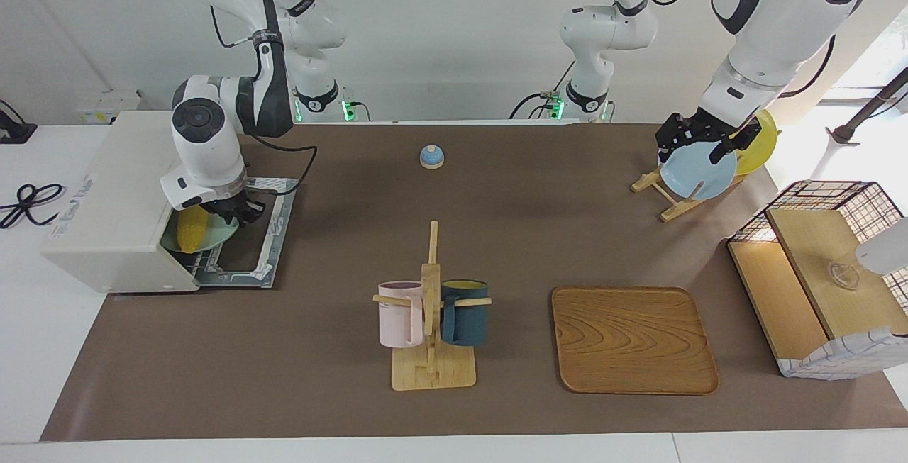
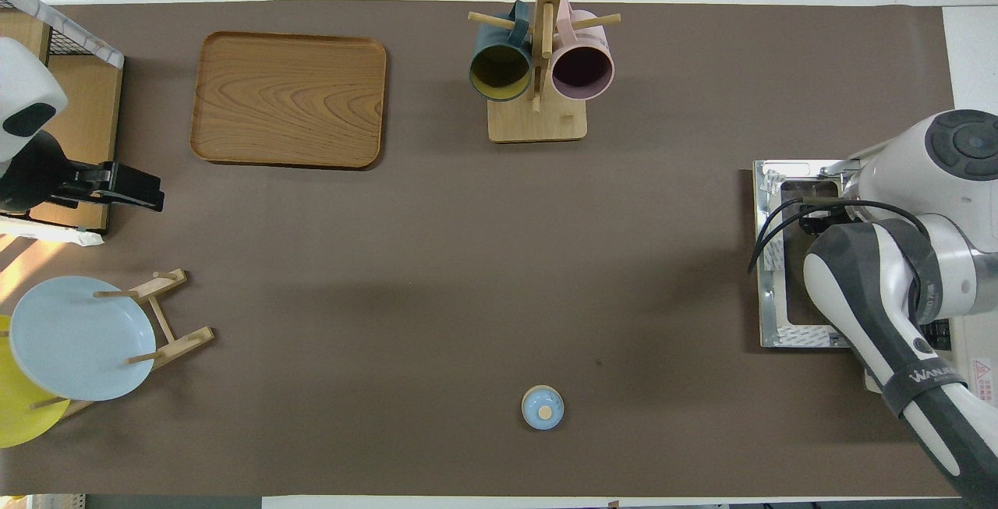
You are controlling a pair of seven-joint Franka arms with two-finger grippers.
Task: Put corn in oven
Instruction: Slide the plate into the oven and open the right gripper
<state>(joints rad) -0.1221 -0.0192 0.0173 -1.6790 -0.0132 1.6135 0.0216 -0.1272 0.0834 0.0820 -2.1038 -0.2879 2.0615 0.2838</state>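
The corn [image 1: 190,232], a bright-yellow cob, lies on a pale green plate [image 1: 216,235] just inside the mouth of the off-white oven [image 1: 106,193] at the right arm's end of the table. The oven's door [image 1: 255,243] hangs down flat on the table. My right gripper [image 1: 237,211] is at the plate's rim, over the open door. In the overhead view the right arm hides the corn and plate; only the oven's door [image 2: 780,259] and part of the oven [image 2: 974,369] show. My left gripper [image 1: 699,144] [image 2: 152,196] waits open in the air between the plate rack and the wooden tray.
A wooden rack holds a blue plate [image 1: 699,174] and a yellow plate [image 1: 760,138]. A mug tree [image 1: 430,321] with a pink and a dark teal mug stands mid-table, with a wooden tray [image 1: 633,339] beside it. A wire-and-wood basket shelf [image 1: 816,271] and a small blue knob [image 1: 431,157] also stand here.
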